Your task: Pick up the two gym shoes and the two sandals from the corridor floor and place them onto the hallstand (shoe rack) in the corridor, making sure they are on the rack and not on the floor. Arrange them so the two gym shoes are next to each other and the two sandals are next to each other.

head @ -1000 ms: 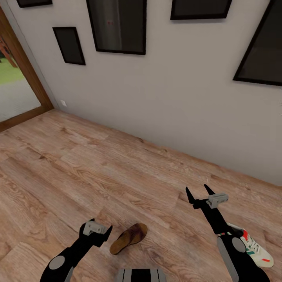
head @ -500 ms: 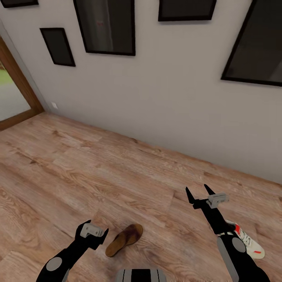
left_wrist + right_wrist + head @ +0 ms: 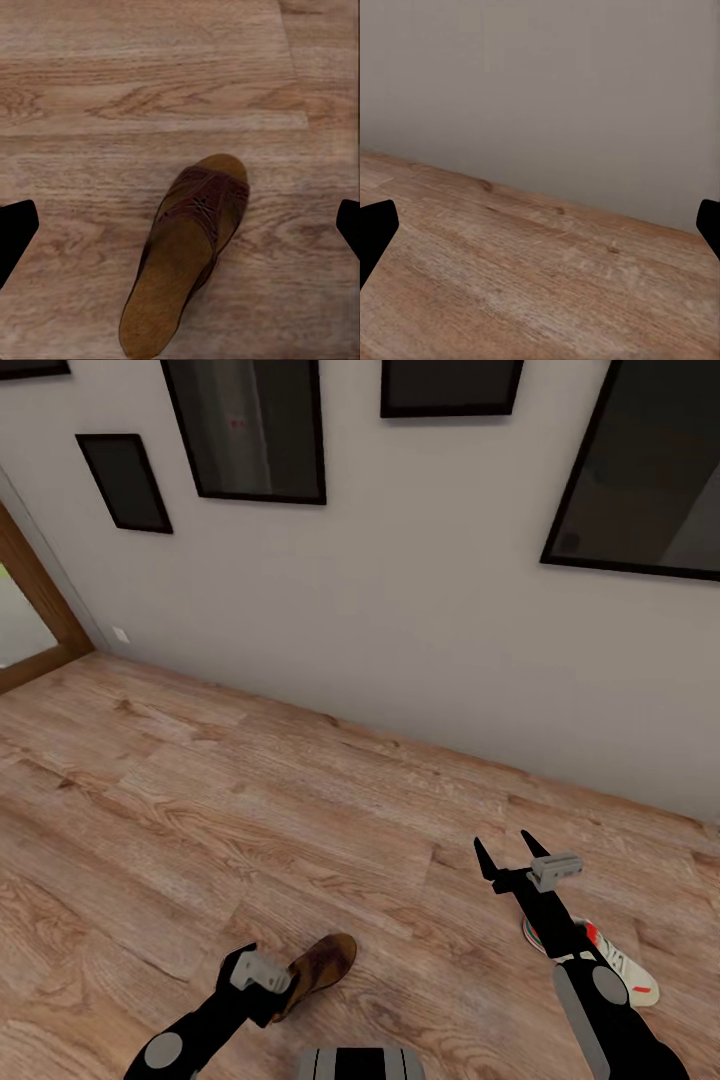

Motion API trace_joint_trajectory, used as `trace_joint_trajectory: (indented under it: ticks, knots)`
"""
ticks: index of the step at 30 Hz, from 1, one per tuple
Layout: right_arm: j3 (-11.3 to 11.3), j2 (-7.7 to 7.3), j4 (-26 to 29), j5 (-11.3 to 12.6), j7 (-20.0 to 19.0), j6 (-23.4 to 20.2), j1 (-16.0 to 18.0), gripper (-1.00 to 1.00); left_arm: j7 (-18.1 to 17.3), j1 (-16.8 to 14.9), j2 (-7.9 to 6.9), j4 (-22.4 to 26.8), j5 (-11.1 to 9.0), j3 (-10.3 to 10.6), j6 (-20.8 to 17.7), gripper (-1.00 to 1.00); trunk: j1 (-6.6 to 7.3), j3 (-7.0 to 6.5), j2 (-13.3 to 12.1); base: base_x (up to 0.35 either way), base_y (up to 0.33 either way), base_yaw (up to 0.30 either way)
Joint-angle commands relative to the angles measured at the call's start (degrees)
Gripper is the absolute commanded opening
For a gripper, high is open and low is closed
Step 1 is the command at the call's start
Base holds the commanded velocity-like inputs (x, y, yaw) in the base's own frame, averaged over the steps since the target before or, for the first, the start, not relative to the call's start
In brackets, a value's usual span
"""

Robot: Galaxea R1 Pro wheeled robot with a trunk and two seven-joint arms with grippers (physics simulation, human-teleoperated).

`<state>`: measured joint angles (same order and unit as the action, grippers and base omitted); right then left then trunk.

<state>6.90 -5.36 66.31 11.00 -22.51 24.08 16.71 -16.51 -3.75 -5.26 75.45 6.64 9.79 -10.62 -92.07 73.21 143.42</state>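
Observation:
One dark brown sandal (image 3: 322, 963) lies flat on the corridor floor (image 3: 200, 810), strap toward the wall. My left gripper (image 3: 278, 994) hangs just above its heel end, open. In the left wrist view the sandal (image 3: 187, 255) lies between the widely spread fingertips (image 3: 15, 234) of the left gripper (image 3: 180, 231). One white gym shoe (image 3: 622, 968) with green and red marks lies on the floor, partly hidden behind my right arm. My right gripper (image 3: 504, 850) is open and empty, held above the floor and pointing at the wall; the right gripper (image 3: 540, 229) faces bare planks there. The hallstand is out of view.
A grey wall (image 3: 400, 630) runs across the far side, with several black-framed pictures (image 3: 245, 425) hung on it. A wooden door frame (image 3: 35, 605) stands at the far left. Open plank floor stretches between me and the wall.
The view has swung to the right, shifting wall and floor left. My left gripper has closed in on the sandal's heel end. The right gripper holds the same pose.

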Motion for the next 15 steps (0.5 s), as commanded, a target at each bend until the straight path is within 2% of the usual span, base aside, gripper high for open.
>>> trace_joint_trajectory:
  ticks: [1, 3, 8, 10, 15]
  knots:
    - [0.06, 0.0, -0.04, 0.6, -0.52, 0.0, 0.02, 1.0, -0.18, 0.03, -0.06, -0.31, 0.54, 0.17, -0.2, 1.0, 0.01, 0.04, 0.02, 0.0, 0.0, -0.003]
    - [0.05, 0.0, -0.04, 0.6, -0.52, 0.0, 0.02, 1.0, -0.21, 0.13, -0.55, -1.66, 0.57, 0.49, -0.19, 1.0, 0.01, 0.04, 0.02, 0.0, 0.0, -0.002]
    - [0.09, 0.0, 0.07, 0.57, -0.45, 0.0, 0.04, 1.0, -0.26, 0.32, -3.92, -3.54, 0.5, 1.28, -0.12, 1.0, 0.01, 0.04, 0.02, 0.0, 0.0, 0.0]
    - [0.12, -0.02, 0.24, 0.59, -0.47, -0.03, 0.04, 1.0, -0.27, 0.37, -4.52, -4.2, 0.48, 1.33, -0.11, 1.0, 0.01, 0.04, 0.02, 0.0, 0.0, 0.0]
    - [0.13, -0.08, 0.59, 0.6, -0.51, -0.82, 0.03, 1.0, -0.27, 0.34, -4.73, -4.64, 0.46, 1.1, -0.11, 1.0, 0.01, 0.04, 0.02, 0.0, 0.0, 0.0]
